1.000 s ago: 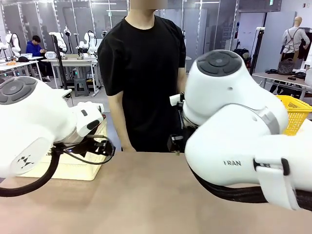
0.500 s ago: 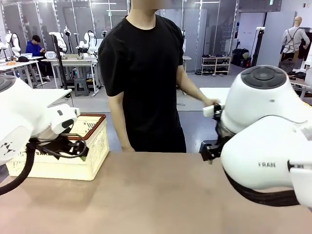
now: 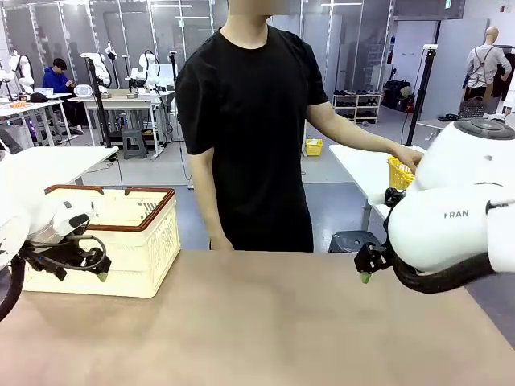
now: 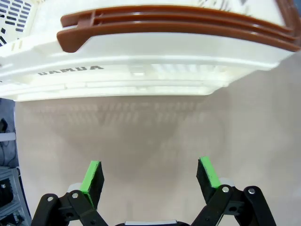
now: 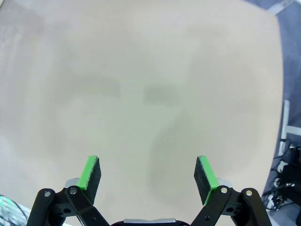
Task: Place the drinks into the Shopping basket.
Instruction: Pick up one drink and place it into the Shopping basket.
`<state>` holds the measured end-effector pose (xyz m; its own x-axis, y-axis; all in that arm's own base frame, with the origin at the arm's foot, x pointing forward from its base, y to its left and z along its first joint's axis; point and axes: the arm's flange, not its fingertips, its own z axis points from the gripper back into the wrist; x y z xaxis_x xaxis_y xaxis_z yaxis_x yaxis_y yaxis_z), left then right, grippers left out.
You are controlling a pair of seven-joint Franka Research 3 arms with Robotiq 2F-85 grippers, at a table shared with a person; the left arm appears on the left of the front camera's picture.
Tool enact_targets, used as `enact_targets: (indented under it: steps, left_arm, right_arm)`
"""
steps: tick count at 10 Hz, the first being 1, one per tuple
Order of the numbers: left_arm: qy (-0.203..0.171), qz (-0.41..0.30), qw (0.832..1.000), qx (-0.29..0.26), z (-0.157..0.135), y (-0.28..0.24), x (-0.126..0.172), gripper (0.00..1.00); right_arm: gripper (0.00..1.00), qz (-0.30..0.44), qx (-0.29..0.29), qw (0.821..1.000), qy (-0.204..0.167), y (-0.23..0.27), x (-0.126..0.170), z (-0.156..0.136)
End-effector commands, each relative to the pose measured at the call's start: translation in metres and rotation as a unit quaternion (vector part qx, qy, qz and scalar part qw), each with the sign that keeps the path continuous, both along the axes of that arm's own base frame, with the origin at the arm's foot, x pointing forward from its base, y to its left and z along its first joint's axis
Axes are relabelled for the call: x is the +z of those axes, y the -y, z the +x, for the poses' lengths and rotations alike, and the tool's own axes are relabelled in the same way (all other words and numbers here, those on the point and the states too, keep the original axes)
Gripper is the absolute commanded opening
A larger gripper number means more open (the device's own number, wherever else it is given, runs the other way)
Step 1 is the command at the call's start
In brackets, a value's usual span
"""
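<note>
The cream Shopping basket [image 3: 129,241] with its brown rim stands on the table's left side. In the left wrist view its "DAMDA" side [image 4: 141,75] fills the top. My left gripper [image 3: 90,272] hangs just in front of the basket, low over the table. It is open [image 4: 150,176] with nothing between its green pads. My right gripper [image 3: 366,272] is at the table's right edge, open [image 5: 148,176] over bare tabletop. The drinks are out of view.
A person in a black shirt stands at the far side, one hand [image 3: 409,154] stretched to a yellow mesh basket [image 3: 398,173] on a side table at the right. The brown table [image 3: 257,322] lies between my arms.
Both arms have swung outward from the middle, the left arm to the left, the right arm to the right. The person's hand has reached out to the yellow mesh basket.
</note>
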<state>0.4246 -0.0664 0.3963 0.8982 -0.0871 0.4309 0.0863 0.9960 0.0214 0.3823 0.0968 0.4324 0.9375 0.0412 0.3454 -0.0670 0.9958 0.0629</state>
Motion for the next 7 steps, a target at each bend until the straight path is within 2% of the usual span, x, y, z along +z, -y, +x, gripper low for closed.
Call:
enact_targets:
  steps: [1,5,6,7]
  left_arm:
    - [0.005,0.008,1.0,-0.026,-0.057,-0.021,-0.038,1.0]
    - [0.003,-0.004,1.0,-0.03,-0.055,-0.023,-0.039,1.0]
    - [-0.011,0.006,1.0,-0.018,0.006,-0.012,-0.019,1.0]
    - [-0.011,0.006,1.0,-0.018,0.006,-0.012,-0.019,1.0]
  right_arm:
    - [1.0,0.019,0.002,1.0,-0.023,0.013,-0.015,-0.007]
    - [1.0,0.0,-0.002,0.999,-0.039,0.012,-0.019,-0.007]
    - [1.0,0.009,-0.008,0.999,-0.034,0.011,-0.015,0.002]
    - [1.0,0.009,-0.008,0.999,-0.034,0.011,-0.015,0.002]
